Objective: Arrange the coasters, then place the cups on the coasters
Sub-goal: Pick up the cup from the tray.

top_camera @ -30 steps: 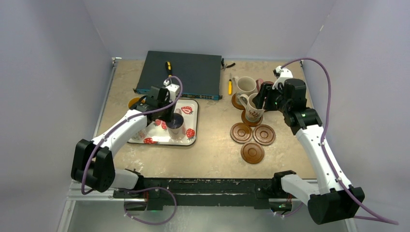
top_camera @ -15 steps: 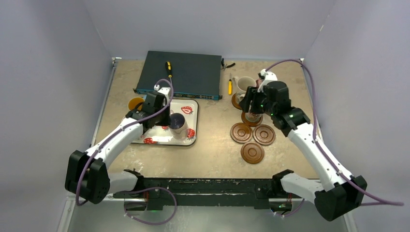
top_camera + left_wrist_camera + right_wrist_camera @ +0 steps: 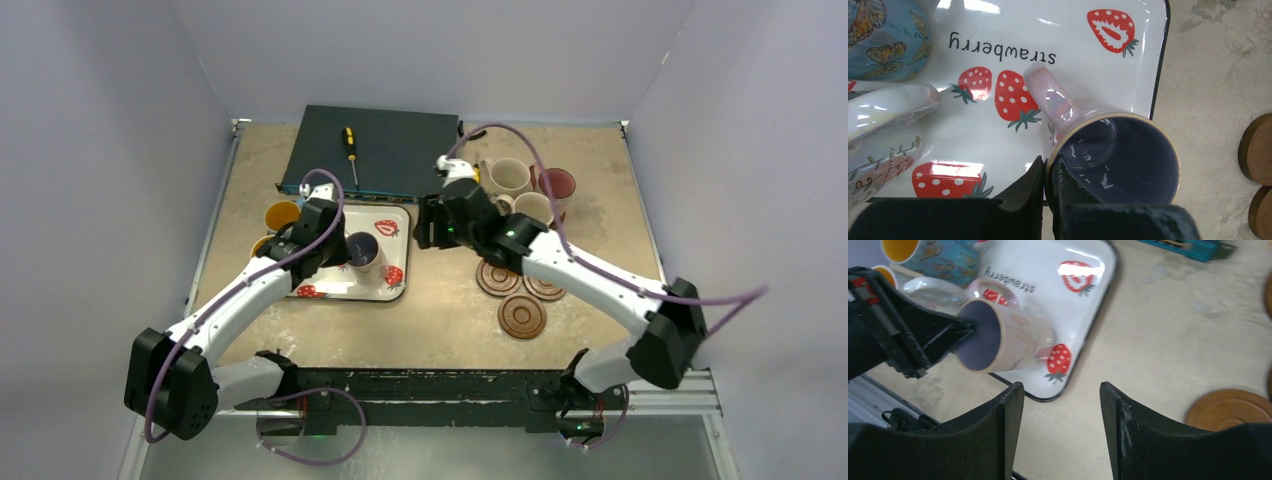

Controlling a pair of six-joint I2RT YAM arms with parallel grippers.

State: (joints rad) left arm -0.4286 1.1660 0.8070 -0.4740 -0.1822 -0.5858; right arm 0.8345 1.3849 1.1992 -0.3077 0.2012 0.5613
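Observation:
A mug with a purple inside [image 3: 365,253] is over the white strawberry tray [image 3: 393,217]. My left gripper [image 3: 347,250] is shut on its near rim [image 3: 1050,167], one finger inside and one outside. In the right wrist view the mug [image 3: 1008,342] looks tilted. My right gripper [image 3: 428,228] hangs open and empty [image 3: 1060,390] over bare table beside the tray. Three cups [image 3: 508,177] [image 3: 556,185] [image 3: 533,207] stand at the back right. Three brown coasters [image 3: 497,278] [image 3: 545,288] [image 3: 522,315] lie bare, one partly under the right arm.
A blue butterfly mug [image 3: 883,40] and a pale mug standing upright crowd the tray's left. Another orange-inside cup [image 3: 262,245] sits under the left arm. A dark flat box [image 3: 385,150] with a screwdriver [image 3: 349,143] lies at the back.
My left gripper has closed on the purple mug's rim. My right arm has left the cups at the back right and swung left toward the tray, open.

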